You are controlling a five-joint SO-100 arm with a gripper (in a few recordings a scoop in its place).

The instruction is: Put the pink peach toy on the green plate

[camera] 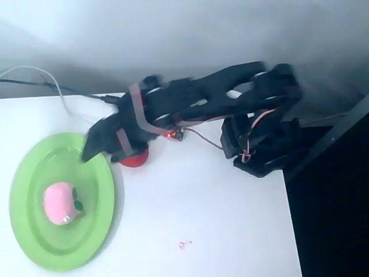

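Seen from overhead, the green plate (34, 225) appeared to be smooth, faintly glossy plastic, while the pink peach toy (59, 203) lying on it looked soft and matt, like plush. The arm (202, 98) and its gripper (101, 149) showed a matt black plastic finish, with a dull brownish band wrapped around the wrist. The white table (202, 231) looked smooth and matt.

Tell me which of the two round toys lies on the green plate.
The pink peach toy, with its small dark leaf, lies on the green plate. The red ball sits on the white table beside the plate's rim, partly under the arm.
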